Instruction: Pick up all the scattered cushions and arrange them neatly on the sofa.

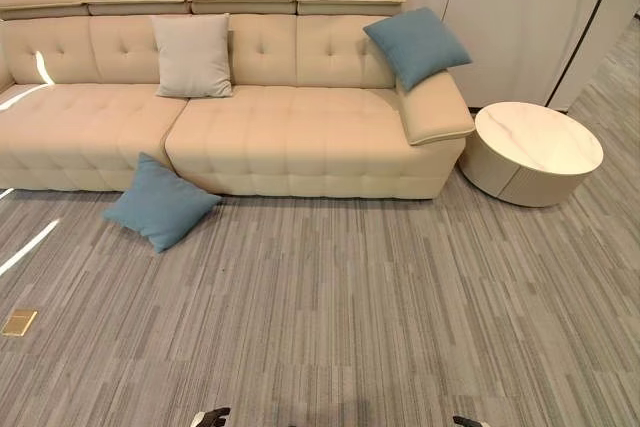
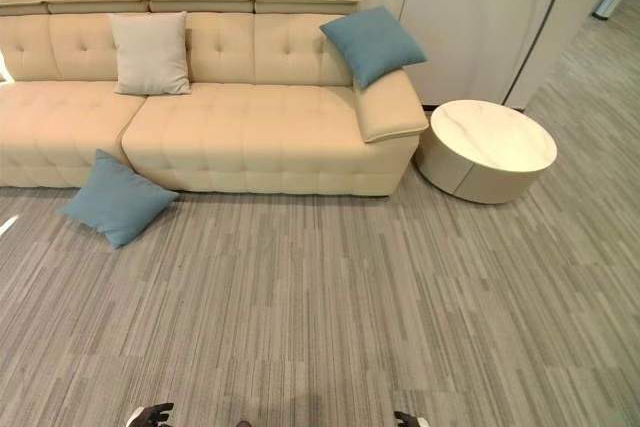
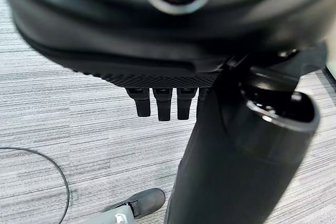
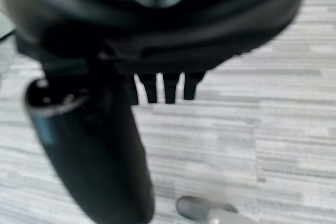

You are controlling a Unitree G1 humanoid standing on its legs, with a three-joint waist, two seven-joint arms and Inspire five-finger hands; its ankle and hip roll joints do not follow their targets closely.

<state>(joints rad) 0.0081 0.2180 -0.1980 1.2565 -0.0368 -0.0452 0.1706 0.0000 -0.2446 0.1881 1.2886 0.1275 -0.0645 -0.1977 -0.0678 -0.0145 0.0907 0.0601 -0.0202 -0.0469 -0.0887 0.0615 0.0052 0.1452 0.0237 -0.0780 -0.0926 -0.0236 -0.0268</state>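
leaning on the far left sofa front, a teal square fabric cushion remains on the grey carpet; both dark hands hang empty, fingers straight, well apart from it.

Two blue cushions, one beige cushion, one sofa, one round table

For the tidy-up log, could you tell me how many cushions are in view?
3: a beige cushion upright against the sofa backrest, a blue cushion on its armrest, another blue cushion on the floor, leaning against the sofa front. None appears hidden.
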